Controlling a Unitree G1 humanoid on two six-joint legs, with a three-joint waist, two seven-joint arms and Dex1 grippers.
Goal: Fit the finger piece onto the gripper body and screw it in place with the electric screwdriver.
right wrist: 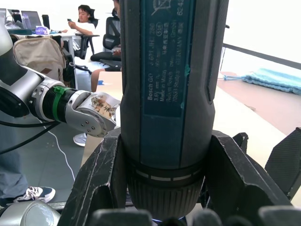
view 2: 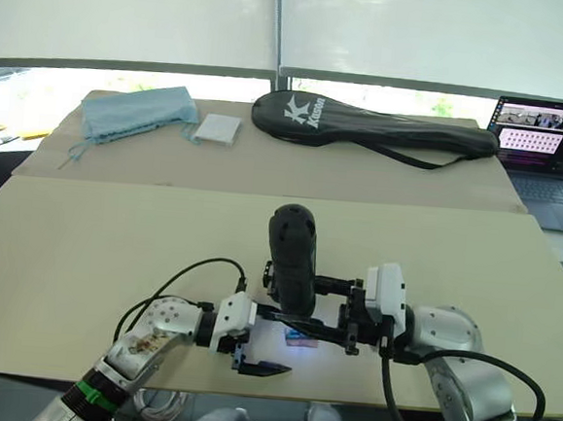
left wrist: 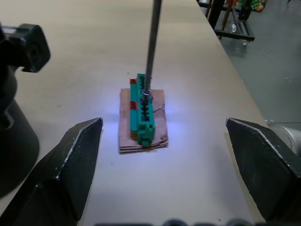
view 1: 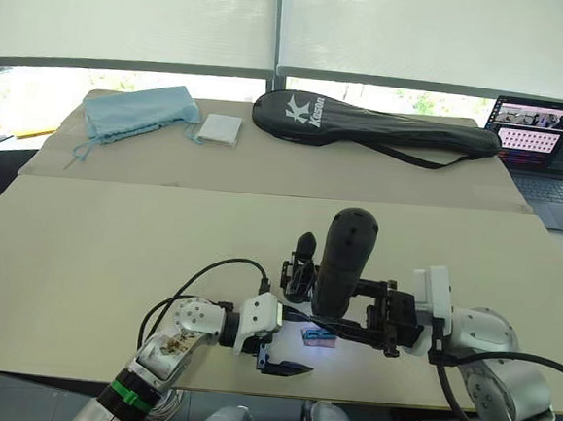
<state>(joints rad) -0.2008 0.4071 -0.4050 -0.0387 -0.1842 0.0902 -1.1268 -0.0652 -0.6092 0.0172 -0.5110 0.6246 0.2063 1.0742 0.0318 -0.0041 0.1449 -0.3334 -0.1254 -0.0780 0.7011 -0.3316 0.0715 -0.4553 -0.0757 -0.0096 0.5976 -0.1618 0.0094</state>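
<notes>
The electric screwdriver (view 1: 345, 264) is held upright, clamped between the two fingers of the right gripper (right wrist: 160, 188), its thin bit pointing down. The bit's tip is set on a small green-and-brown box (left wrist: 142, 113), which is lit by the tool's bluish light and lies on the pale table (view 1: 93, 254) between the two grippers. The left gripper (left wrist: 162, 160) is spread wide, its fingers on either side of the box and touching nothing. The gripper body (view 1: 299, 268) stands just beyond the left gripper, beside the screwdriver, with its pointed finger upward. The finger piece cannot be made out.

Well beyond both grippers, on a second table pushed against the first, a long black racket bag (view 1: 376, 128), a blue cloth (view 1: 138, 111) and a white folded pad (view 1: 219, 129) are laid. An open laptop (view 1: 545, 144) is seen far beyond the right gripper. White blinds are drawn over the windows behind. In the right wrist view, seated people (right wrist: 87, 28) are seen at desks.
</notes>
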